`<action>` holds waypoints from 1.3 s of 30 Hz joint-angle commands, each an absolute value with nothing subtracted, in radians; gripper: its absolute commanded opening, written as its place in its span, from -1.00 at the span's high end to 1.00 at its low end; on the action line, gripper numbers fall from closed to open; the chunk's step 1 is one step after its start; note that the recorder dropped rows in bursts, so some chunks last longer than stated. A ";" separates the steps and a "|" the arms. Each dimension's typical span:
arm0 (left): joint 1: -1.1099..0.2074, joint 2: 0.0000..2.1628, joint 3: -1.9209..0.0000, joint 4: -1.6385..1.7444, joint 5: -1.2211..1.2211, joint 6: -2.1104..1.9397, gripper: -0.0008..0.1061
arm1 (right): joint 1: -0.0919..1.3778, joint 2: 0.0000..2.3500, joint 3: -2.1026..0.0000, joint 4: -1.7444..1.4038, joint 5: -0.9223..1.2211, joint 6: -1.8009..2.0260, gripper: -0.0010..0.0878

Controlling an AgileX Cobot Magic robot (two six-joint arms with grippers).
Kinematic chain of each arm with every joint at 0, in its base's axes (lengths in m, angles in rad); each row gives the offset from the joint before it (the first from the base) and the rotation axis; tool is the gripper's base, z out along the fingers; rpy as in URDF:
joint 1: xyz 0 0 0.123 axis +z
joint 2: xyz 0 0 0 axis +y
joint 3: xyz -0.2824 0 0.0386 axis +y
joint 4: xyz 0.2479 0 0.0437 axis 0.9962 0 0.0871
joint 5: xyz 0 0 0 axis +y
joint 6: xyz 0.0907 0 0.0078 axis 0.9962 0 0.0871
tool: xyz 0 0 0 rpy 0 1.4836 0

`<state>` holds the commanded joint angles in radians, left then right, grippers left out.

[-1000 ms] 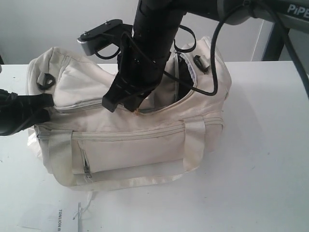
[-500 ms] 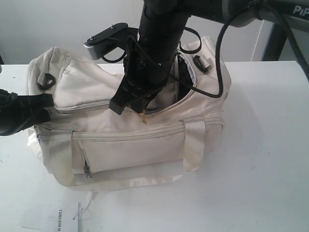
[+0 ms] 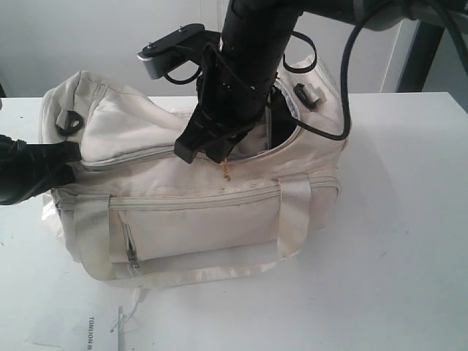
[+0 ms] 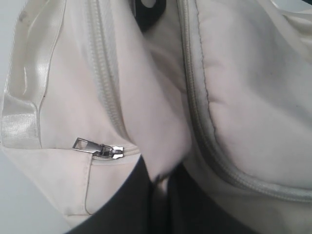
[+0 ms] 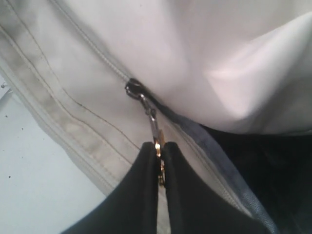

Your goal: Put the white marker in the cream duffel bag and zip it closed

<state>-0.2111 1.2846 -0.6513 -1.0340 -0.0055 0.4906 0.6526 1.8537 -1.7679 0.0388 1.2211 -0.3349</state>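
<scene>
Item: cream duffel bag (image 3: 205, 219), lying lengthwise on the white bench (image 3: 409, 234), front pocket facing the exterior camera.

- Far left: left tool (image 3: 67, 164), black, clenched on a fold of fabric at the bag's end; in the left wrist view the cream cloth runs down between its dark fingers (image 4: 131, 204).
- Just beside it, on the end panel: black strap ring (image 3: 69, 121).
- Lower left, on the bench: printed paper tag (image 3: 80, 329), beside the bag's bottom edge.
- Front left: webbing handle (image 3: 91, 234), shiny, draped down the side; pocket zip pull (image 3: 130, 252), silver, hanging at the pocket's left end.
- Centre, top: right tool (image 3: 219, 155), reaching down from above, pinched shut on the main zip pull (image 5: 155, 127), a thin gold-toned tab linked to the dark slider (image 5: 133, 89).
- Right of centre: top opening (image 3: 281, 128), unzipped and dark inside; the flap to the left of the slider lies closed.
</scene>
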 joint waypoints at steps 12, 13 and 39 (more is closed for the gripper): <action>-0.211 1.285 -0.651 -1.034 -0.010 0.492 0.94 | 0.629 1.832 -1.721 0.066 1.221 -0.335 0.98; -0.211 1.285 -0.651 -1.034 -0.015 0.492 0.90 | 0.629 1.832 -1.721 0.072 1.221 -0.335 0.98; -0.439 1.018 -0.668 -0.685 0.063 1.175 -0.42 | 0.629 1.832 -1.721 0.098 1.221 -0.337 0.98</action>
<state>-0.4385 1.0184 -0.6675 -0.6846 0.0633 1.1753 0.6289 1.8321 -1.7211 0.0983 1.2211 -0.3369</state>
